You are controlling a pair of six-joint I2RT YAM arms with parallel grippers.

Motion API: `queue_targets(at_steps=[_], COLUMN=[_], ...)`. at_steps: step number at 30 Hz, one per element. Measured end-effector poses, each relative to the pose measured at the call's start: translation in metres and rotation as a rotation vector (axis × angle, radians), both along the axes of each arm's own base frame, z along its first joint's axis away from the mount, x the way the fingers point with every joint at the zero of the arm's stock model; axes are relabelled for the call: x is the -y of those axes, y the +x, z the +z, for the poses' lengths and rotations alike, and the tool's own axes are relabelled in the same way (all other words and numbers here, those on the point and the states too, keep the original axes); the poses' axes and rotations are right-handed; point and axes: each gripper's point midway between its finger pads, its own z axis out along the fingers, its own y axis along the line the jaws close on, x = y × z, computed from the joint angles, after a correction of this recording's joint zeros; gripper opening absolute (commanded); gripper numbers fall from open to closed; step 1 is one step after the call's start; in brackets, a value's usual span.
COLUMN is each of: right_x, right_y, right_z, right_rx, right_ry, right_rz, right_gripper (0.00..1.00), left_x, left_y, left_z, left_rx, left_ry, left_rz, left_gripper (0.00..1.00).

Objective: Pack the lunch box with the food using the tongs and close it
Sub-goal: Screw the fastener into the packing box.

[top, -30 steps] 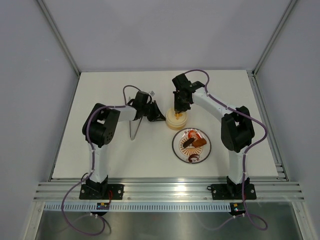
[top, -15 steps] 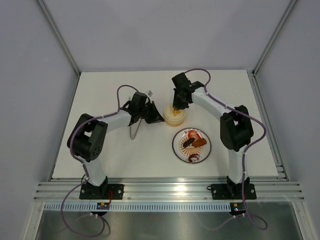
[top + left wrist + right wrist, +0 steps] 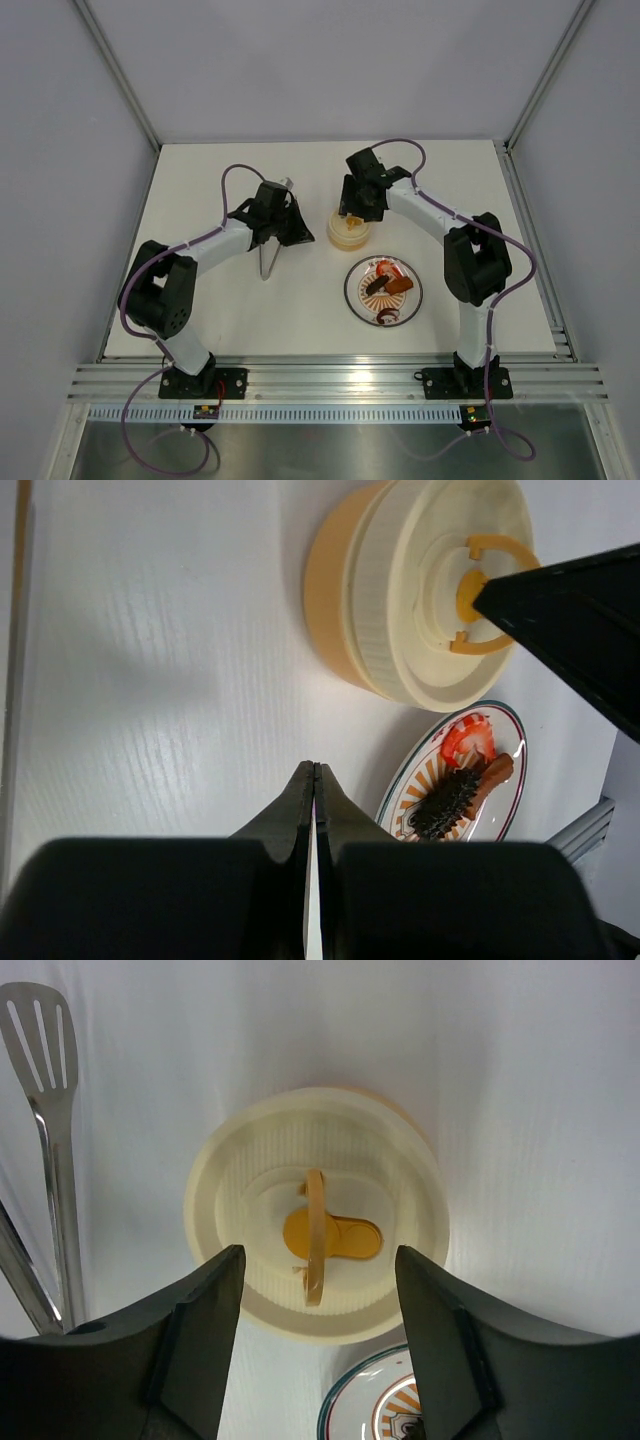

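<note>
The lunch box [image 3: 347, 230] stands mid-table with its cream lid [image 3: 318, 1210] on it, and the lid's orange ring handle [image 3: 315, 1235] stands upright. My right gripper [image 3: 318, 1260] hovers open just above the lid, one finger on each side of the ring, touching nothing. The lid hides what is inside. My left gripper [image 3: 315, 772] is shut and empty, left of the box [image 3: 420, 590]. The tongs [image 3: 267, 258] lie on the table under the left arm, their slotted end [image 3: 35, 1030] also showing. Food [image 3: 386, 284] lies on the plate: a red slice [image 3: 468, 740], a dark bristly piece [image 3: 445, 802] and a brown chunk [image 3: 495, 770].
The patterned plate [image 3: 353, 292] with a dark rim sits just in front of the lunch box, close to its near edge [image 3: 350, 1410]. White walls and metal rails enclose the table on three sides.
My right gripper has opened and let go of the lid's ring handle. My left arm has drawn back to the left, away from the lunch box.
</note>
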Motion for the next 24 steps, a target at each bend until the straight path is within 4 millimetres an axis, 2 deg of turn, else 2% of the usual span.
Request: queue_targets(at_steps=[5, 8, 9, 12, 13, 15, 16, 19, 24], right_x=[0.010, 0.013, 0.013, 0.015, 0.015, 0.014, 0.014, 0.013, 0.014], right_y=[-0.005, -0.007, -0.008, -0.010, -0.010, -0.010, -0.010, -0.008, -0.005], right_z=[0.011, 0.012, 0.012, 0.011, 0.011, 0.011, 0.011, 0.014, 0.017], right_rx=[0.009, 0.004, 0.001, -0.005, -0.004, -0.004, -0.004, 0.001, 0.016], right_ry=[-0.048, -0.071, -0.077, -0.086, -0.085, -0.085, -0.084, -0.080, -0.085], right_rz=[0.042, 0.068, 0.074, 0.084, 0.085, 0.085, 0.085, 0.085, 0.074], right_gripper=[0.66, 0.56, 0.45, 0.31, 0.23, 0.18, 0.12, 0.00, 0.00], left_x=[-0.004, -0.004, -0.003, -0.003, -0.003, -0.002, 0.000, 0.007, 0.031], left_y=[0.001, 0.005, 0.006, 0.008, 0.008, 0.010, 0.011, 0.018, 0.033], left_z=[0.002, 0.007, 0.009, 0.012, 0.013, 0.017, 0.020, 0.030, 0.043], left_rx=[0.000, 0.013, 0.018, 0.026, 0.029, 0.037, 0.041, 0.059, 0.095], left_ry=[0.033, 0.037, 0.038, 0.039, 0.040, 0.041, 0.041, 0.041, 0.031], left_rz=[0.002, -0.001, -0.001, -0.005, -0.007, -0.014, -0.018, -0.034, -0.072], left_gripper=[0.00, 0.00, 0.00, 0.00, 0.00, 0.00, 0.00, 0.00, 0.00])
